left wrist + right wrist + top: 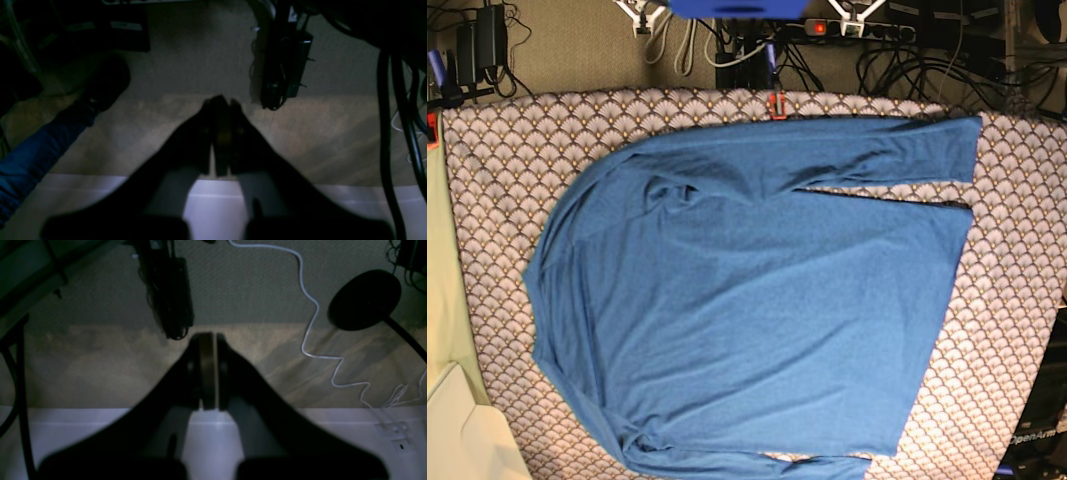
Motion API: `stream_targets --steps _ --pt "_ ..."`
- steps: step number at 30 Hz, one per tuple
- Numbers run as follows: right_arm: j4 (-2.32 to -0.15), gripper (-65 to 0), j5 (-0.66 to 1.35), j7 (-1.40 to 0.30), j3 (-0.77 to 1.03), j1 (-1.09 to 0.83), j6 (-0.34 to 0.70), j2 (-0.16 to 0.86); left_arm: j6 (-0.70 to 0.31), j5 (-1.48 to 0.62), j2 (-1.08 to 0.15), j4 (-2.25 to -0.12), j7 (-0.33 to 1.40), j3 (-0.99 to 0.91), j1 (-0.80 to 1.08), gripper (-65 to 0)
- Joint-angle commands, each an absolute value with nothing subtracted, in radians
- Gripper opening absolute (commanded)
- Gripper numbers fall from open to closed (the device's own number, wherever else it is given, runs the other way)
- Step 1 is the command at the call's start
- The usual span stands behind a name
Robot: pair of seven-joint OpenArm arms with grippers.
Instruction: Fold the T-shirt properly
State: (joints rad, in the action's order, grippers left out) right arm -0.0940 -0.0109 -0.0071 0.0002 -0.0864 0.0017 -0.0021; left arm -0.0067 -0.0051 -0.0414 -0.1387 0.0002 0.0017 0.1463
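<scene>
- While spread flat over the scallop-patterned cloth (497, 180) on the bench, T-shirt (757, 310) seen in base view as one wide blue sheet, nearly covering the cloth.
- One long sleeve (877, 150) laid along the far edge of the body, reaching toward that view's right.
- Some soft wrinkles near the shoulder area, on that view's left.
- Left gripper (220, 101) hanging over the floor, off the bench; fingers (205, 133) pressed together, holding nothing.
- Strip of blue fabric (30, 163) visible at the left edge of the left wrist view.
- Right gripper (208, 336) also above the floor, fingers (223, 370) together and empty.
- White cable (313, 326) and round black base (365, 300) lying on the floor beyond it.
</scene>
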Motion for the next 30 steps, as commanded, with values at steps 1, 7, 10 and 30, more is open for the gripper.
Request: stream_targets --steps 1,7,10,30 --pt "-0.096 -64.7 -0.002 -0.005 0.004 -0.090 0.010 -0.001 -0.004 -0.007 -0.044 -0.140 -0.001 0.001 0.151 -64.9" --pt "-0.096 -64.7 -0.002 -0.008 0.004 -0.088 0.010 -0.001 -0.004 -0.007 -0.044 -0.140 -0.001 0.001 0.151 -64.9" --pt "-0.096 -64.7 -0.002 -0.008 0.004 -0.088 0.010 -0.001 -0.004 -0.007 -0.044 -0.140 -0.001 0.001 0.151 -64.9" --pt "-0.588 -64.7 -0.002 -0.008 -0.005 -0.389 0.010 0.005 -0.004 -0.007 -0.084 -0.473 -0.001 0.001 0.360 -64.9"
